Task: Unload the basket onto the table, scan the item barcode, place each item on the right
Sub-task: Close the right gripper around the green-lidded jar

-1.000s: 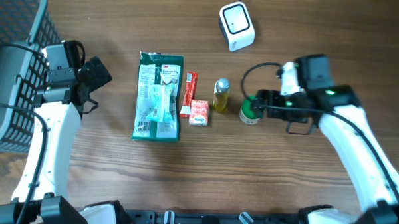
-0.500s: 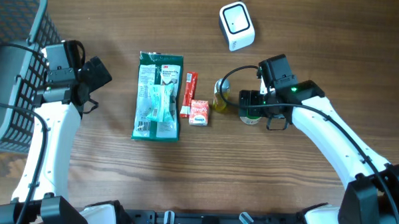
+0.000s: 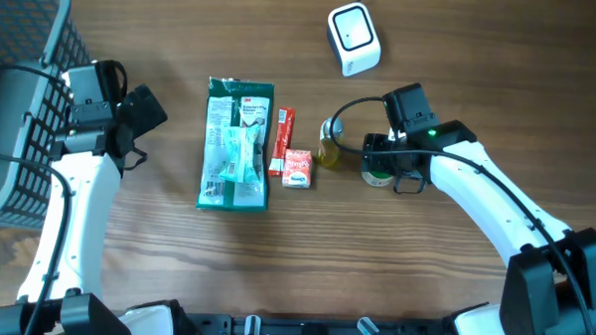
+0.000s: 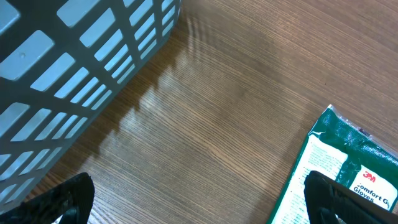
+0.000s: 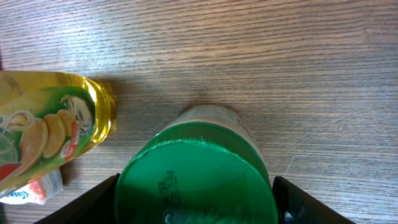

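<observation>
Right fingers around a green-lidded jar; left fingers wide over bare table.

The right gripper (image 5: 194,190) straddles the jar (image 3: 378,174), which stands upright at the 3 o'clock end of a row of goods near the middle of the table (image 3: 305,257). In the right wrist view one of its fingers (image 5: 93,202) sits at 9 o'clock of the green lid and the other at 3 o'clock, both right at the rim; I cannot tell whether they press it. A yellow bottle (image 3: 330,142) stands just beside the jar at 9 o'clock. Further that way lie a small red and white packet (image 3: 297,167), a red stick (image 3: 281,141) and a green pack of gloves (image 3: 236,143). The white scanner (image 3: 353,38) is at 12 o'clock from the jar, well apart. The left gripper (image 3: 146,112) hangs between the pack and the basket (image 3: 22,88), fingers spread wide, holding nothing.
</observation>
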You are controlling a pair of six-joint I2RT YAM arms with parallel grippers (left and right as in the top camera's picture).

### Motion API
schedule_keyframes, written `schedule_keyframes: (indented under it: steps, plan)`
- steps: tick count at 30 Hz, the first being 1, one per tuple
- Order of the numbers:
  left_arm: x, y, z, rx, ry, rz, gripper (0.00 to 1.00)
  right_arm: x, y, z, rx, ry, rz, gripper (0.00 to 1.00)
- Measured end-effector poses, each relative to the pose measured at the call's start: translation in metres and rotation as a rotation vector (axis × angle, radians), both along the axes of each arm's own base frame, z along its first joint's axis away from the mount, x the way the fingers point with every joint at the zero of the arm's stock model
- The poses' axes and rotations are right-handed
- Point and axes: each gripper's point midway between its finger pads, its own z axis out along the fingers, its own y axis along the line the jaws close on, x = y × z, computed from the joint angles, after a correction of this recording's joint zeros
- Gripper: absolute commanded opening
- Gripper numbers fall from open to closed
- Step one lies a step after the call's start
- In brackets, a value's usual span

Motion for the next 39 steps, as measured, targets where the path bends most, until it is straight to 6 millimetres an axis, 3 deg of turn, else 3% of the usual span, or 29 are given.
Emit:
schedule_keyframes:
  steps: [5,6,7,22,39]
  plan:
    - [0.000,0.000,0.000,0.000,0.000,0.000,1.00,-0.007,-0.010,-0.002,-0.057,0.027,-0.001,0.84]
    - [0.000,0.000,0.000,0.000,0.000,0.000,1.00,-0.006,-0.011,-0.001,-0.061,0.024,0.002,0.88]
    - [0.000,0.000,0.000,0.000,0.000,0.000,1.00,-0.005,-0.011,0.000,-0.062,0.019,0.003,1.00]
    - [0.000,0.000,0.000,0.000,0.000,0.000,1.00,0.005,-0.009,0.002,-0.057,-0.025,0.003,1.00]
    - [0.000,0.000,0.000,0.000,0.000,0.000,1.00,0.002,-0.010,-0.026,-0.072,0.024,-0.005,0.90]
